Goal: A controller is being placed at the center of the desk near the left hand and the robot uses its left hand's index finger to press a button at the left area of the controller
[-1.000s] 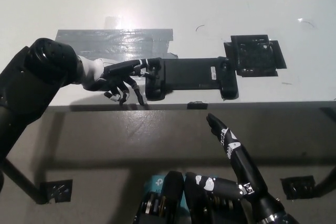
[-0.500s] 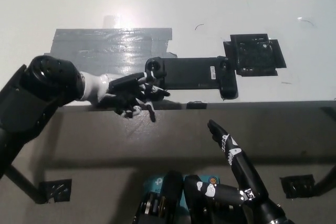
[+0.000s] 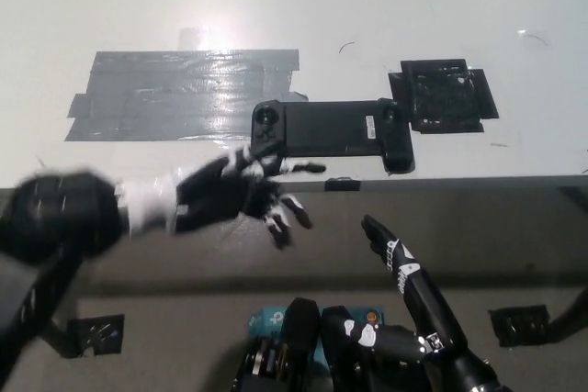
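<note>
A black controller (image 3: 331, 130) lies flat near the desk's front edge, long side left to right, with a round button (image 3: 267, 117) at its left end. My left hand (image 3: 234, 195) is blurred with motion, open with fingers spread, and sits just below and left of the controller's left end, over the desk edge. It holds nothing and does not touch the button. My black right hand (image 3: 400, 259) rests low, below the desk edge, fingers stretched out.
Grey tape (image 3: 184, 94) covers the white desk (image 3: 367, 6) left of the controller. A black square patch (image 3: 446, 96) lies at the controller's right end. The desk's front edge (image 3: 478, 181) runs across the picture.
My left hand has pulled back from the controller's left end, moving up and toward me off the desk edge. The controller's left button is now uncovered. The right hand stays put.
</note>
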`<state>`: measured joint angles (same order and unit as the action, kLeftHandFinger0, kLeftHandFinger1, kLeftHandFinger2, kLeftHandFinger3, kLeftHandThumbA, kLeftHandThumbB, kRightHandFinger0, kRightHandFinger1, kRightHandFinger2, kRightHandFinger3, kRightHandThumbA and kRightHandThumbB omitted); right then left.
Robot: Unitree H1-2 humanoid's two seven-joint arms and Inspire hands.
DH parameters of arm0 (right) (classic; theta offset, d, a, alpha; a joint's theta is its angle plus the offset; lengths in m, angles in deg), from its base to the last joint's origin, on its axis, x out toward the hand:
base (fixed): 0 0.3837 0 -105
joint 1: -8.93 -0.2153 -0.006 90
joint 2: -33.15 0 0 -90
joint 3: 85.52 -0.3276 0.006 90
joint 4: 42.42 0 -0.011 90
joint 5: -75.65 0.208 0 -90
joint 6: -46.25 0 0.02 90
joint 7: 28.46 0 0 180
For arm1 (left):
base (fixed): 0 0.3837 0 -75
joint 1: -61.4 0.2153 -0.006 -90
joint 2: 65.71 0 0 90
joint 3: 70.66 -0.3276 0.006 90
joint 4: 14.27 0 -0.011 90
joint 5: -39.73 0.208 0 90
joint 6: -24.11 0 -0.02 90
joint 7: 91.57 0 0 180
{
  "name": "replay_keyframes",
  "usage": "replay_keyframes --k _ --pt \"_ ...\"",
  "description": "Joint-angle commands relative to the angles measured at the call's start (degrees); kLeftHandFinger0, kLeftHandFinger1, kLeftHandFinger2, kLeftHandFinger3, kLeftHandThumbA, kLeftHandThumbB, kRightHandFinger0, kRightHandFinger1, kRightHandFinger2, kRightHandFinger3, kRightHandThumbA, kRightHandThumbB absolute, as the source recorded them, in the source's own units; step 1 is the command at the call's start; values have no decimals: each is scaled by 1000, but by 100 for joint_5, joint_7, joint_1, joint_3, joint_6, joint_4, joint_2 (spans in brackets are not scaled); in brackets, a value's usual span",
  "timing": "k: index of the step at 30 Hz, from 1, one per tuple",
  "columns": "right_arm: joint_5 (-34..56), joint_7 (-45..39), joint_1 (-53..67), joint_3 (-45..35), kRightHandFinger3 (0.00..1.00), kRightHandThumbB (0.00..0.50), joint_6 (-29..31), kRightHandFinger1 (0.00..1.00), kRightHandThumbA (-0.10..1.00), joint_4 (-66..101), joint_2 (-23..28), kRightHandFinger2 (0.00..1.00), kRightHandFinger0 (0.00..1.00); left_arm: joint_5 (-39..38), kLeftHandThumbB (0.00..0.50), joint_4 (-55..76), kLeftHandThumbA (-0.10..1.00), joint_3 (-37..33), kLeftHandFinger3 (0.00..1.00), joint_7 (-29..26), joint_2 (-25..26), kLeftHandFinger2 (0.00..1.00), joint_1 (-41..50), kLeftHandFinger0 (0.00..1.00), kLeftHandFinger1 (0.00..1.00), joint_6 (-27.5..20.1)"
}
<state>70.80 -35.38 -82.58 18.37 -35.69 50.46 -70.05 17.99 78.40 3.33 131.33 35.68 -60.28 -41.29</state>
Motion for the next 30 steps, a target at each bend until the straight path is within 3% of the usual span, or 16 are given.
replay_keyframes --k 1,3,5,9,17,30 --pt "235 -41 40 -86 1000 255 179 1000 904 205 -66 1000 1000 1561 323 1895 1000 1136 1000 -2367 -1052 1000 2001 1000 1000 -1668" --pt "243 -41 35 -85 1000 261 193 1000 915 164 -78 1000 1000 1999 276 1511 1000 1145 1000 -2760 -1500 1000 2523 1000 1000 -2370" --pt "249 -43 25 -68 1000 256 206 1000 918 141 -108 1000 1000 2437 294 1119 1000 1136 1000 -3019 -1754 1000 2860 1000 1000 -3069" --pt "249 -25 -122 -106 1000 237 283 1000 921 62 -113 1000 1000 2751 336 570 1000 1208 1000 -3193 -2010 1000 3089 1000 1000 -3879" --pt "229 5 -225 -103 1000 248 323 1000 933 -11 -171 1000 1000 3210 340 241 1000 1182 1000 -3374 -1979 1000 3178 1000 1000 -4110" --pt "136 126 -130 -136 1000 229 405 1000 973 -3 -208 1000 1000 3861 346 -379 1000 1288 1000 -4049 -2157 1000 3023 1000 1000 -5034"
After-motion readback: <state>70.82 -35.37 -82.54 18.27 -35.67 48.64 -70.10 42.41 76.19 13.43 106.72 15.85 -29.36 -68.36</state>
